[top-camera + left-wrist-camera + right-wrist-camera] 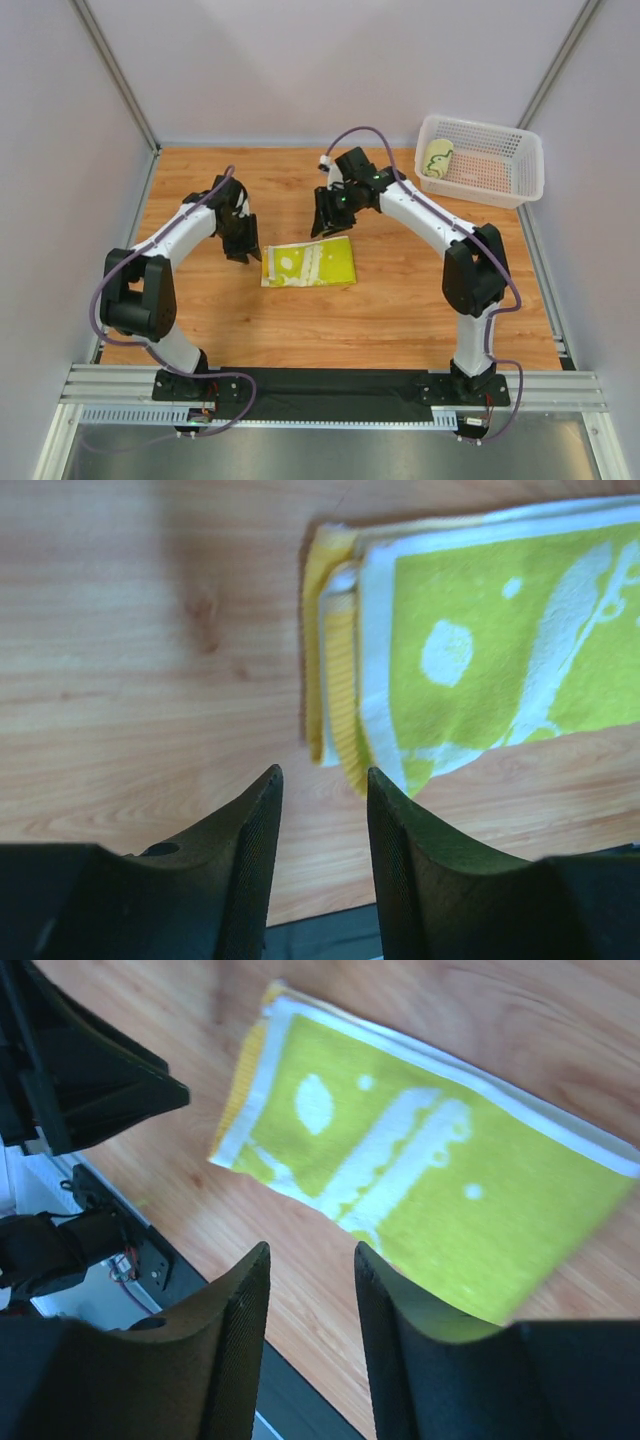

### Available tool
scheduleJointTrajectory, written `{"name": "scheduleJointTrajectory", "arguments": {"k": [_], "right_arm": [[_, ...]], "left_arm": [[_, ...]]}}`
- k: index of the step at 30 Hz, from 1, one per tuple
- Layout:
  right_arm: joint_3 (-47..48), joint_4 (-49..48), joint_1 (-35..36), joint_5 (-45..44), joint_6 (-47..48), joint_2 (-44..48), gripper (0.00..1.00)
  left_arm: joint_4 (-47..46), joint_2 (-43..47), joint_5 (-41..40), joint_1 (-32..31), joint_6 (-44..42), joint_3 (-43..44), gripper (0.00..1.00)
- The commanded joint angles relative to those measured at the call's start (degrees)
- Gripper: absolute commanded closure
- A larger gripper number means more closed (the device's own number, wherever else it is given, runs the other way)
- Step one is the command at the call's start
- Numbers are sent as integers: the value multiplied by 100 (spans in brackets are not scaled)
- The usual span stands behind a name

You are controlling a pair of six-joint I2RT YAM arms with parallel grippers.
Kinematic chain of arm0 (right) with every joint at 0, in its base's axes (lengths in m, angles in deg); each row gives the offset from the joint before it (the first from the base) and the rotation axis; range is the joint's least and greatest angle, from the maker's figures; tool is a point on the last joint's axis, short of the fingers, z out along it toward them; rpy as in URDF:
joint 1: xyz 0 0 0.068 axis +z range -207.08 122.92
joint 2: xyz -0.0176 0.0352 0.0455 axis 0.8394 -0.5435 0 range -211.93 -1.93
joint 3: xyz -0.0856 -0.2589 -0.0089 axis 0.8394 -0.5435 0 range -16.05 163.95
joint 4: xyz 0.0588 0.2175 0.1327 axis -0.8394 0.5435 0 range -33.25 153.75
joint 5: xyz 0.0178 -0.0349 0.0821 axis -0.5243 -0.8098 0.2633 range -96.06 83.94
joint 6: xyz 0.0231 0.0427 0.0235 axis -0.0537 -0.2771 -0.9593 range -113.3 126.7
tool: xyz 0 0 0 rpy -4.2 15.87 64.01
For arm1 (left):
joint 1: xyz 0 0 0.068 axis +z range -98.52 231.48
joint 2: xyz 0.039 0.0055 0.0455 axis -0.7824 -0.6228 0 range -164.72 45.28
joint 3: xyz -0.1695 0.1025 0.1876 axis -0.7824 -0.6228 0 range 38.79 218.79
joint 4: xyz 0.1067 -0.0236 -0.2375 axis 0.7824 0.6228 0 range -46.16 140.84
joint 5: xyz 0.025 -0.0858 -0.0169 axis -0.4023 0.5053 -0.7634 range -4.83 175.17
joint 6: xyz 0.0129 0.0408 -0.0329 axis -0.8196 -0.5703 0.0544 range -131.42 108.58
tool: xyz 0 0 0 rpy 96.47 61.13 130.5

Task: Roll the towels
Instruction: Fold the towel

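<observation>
A folded towel point(308, 263), lime-green and cream with a yellow end band, lies flat on the wooden table. My left gripper point(240, 250) hovers just beyond its left end, open and empty. In the left wrist view the towel point(480, 650) lies ahead and to the right of the left gripper point(322, 780). My right gripper point(325, 225) hangs just above the towel's far edge, open with nothing between its fingers. Through the right wrist camera the towel point(430, 1160) spreads beyond the right gripper point(312, 1255). A rolled towel point(436, 157) lies in the basket.
A white perforated basket point(478, 125) stands at the table's back right corner. Grey walls enclose the table on three sides. A black strip and metal rails run along the near edge by the arm bases. The left arm's gripper point(90, 1070) shows at upper left of the right wrist view.
</observation>
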Motion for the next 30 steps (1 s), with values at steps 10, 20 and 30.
{"name": "scheduleJointTrajectory", "arguments": {"k": [10,20,30], "right_arm": [[-1493,-335,-748,-56,248,80,90],[-1846,-405,-933,6,257,-79,99],[-2294,-414,-977,76,239,-26,100]], "left_arm": [[-148,-1321,53,-303,36,1338,55],[-306,-1795,-70,-524,168,1444,55],[-323,-2191,-316,-576,229,1549,57]]}}
